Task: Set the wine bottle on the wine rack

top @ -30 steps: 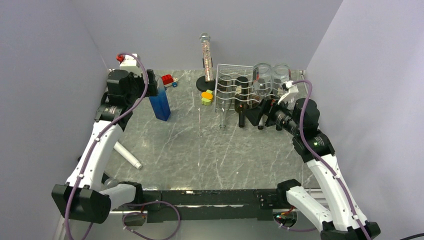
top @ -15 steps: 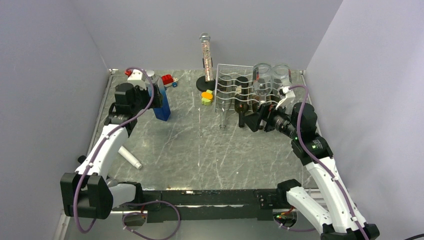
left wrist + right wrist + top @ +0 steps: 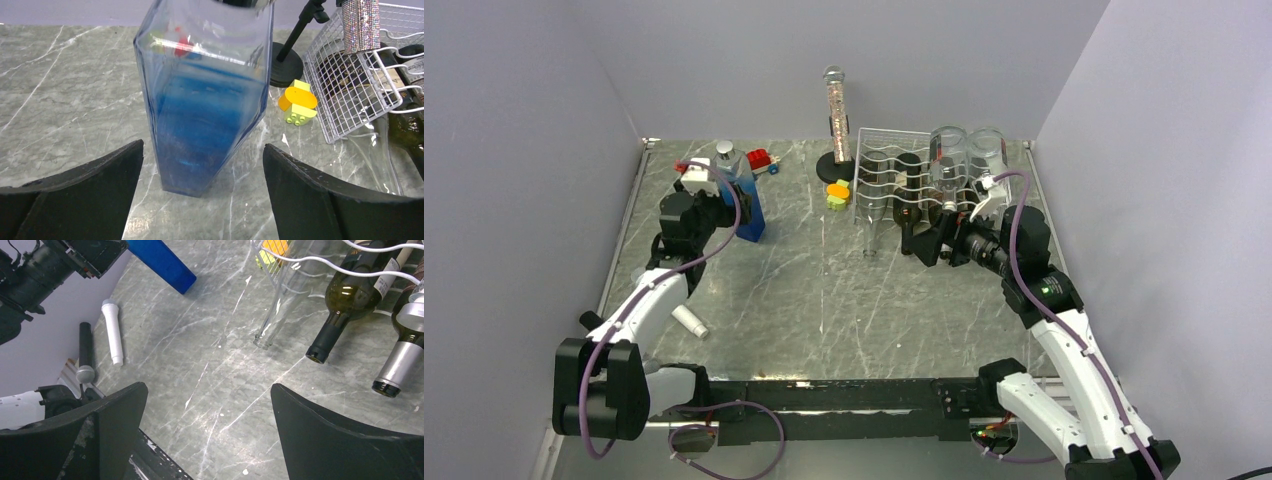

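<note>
Tabletop (image 3: 824, 300) looks like grey marbled stone with white veins, polished smooth and throwing a bit of glare. The blue bottle (image 3: 205, 100) is see-through and glossy; glass or clear plastic, honestly can't tell. The wine rack (image 3: 350, 85) is thin wire with a smooth white coating. There's a green bottle (image 3: 352, 292) of dark shiny glass with a paper label, a foil-neck bottle (image 3: 400, 360) in dull silver, and a clear bottle (image 3: 280, 305) of plain glass. The toy bricks (image 3: 298, 102) are smooth yellow and orange plastic. The left gripper (image 3: 202, 165) has matt black fingers (image 3: 85, 195), slightly grainy, plastic-looking. The right gripper (image 3: 210, 400) has the same finish.
</note>
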`<action>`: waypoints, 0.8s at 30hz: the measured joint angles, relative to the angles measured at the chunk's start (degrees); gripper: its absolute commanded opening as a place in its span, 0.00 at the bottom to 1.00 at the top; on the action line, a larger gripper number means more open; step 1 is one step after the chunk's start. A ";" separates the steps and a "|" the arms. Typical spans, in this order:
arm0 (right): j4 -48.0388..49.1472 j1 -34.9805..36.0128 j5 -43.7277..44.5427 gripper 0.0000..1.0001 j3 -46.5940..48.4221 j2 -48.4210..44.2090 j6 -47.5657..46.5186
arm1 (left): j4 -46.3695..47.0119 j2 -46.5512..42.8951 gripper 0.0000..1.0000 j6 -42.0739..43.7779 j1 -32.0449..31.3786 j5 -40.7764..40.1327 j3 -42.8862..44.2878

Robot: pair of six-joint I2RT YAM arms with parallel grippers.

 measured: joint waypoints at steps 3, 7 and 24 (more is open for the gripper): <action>0.00 0.00 0.02 1.00 0.00 0.59 -0.04 | 4.70 0.26 0.78 -0.37 0.00 0.20 -2.84; -0.02 0.00 0.02 1.00 0.00 1.11 -0.22 | 9.57 0.90 0.62 -0.57 0.11 0.96 -4.83; -0.04 0.00 -0.98 1.00 0.00 1.75 -0.68 | 12.35 -1.25 0.61 0.50 0.09 12.81 -3.50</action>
